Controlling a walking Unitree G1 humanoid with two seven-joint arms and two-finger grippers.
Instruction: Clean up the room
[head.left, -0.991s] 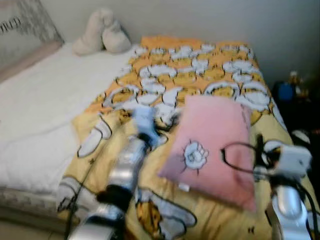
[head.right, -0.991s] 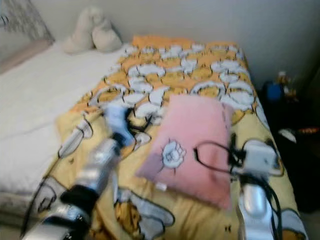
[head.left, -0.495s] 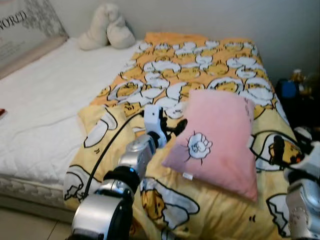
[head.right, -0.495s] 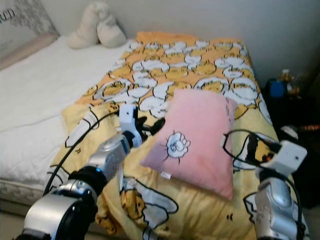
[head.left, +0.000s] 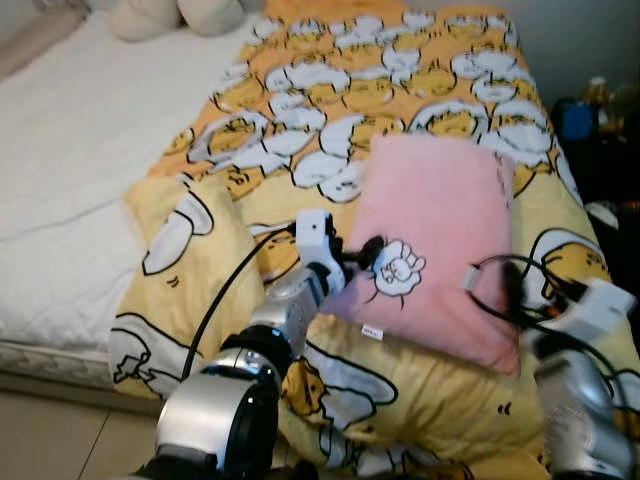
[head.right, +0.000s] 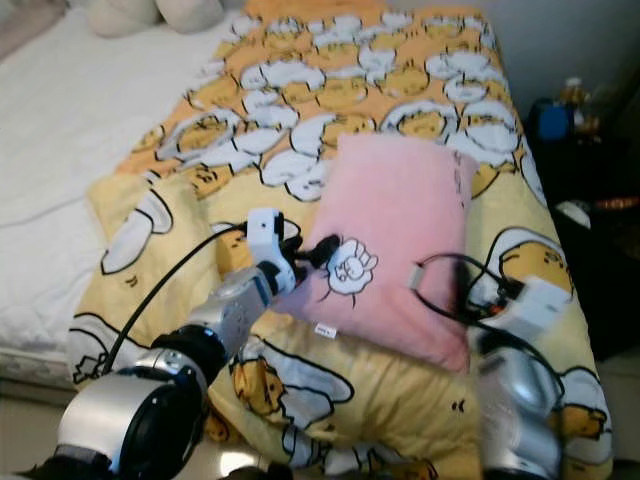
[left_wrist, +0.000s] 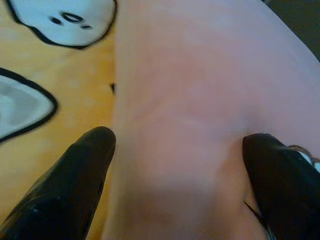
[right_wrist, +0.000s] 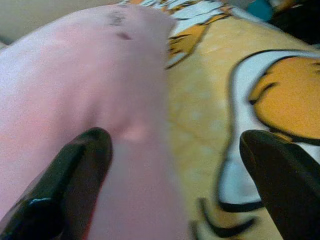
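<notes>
in the left eye view a pink pillow (head.left: 435, 245) lay at the center right of the frame, on a yellow blanket (head.left: 330, 150) with white and orange cartoon prints that covered the bed. the white mattress (head.left: 70, 170) filled the upper left, and a cream plush toy (head.left: 175, 12) sat at the top edge. the left gripper (head.left: 362, 258) was at the center of the frame, at the pillow's near left edge, its fingers spread apart. the right gripper (head.left: 508, 290) was at the lower right, at the pillow's right edge.

in the right eye view the same scene appeared, with dark clutter (head.right: 580, 150) at the right border beside the bed.

in the left wrist view the black fingers (left_wrist: 65, 185) were released and wide, one over the blanket just beside the pillow's edge and one over the pink cloth.

in the right wrist view the fingers (right_wrist: 65, 190) were also spread open, one over the pillow and one over the blanket.
</notes>
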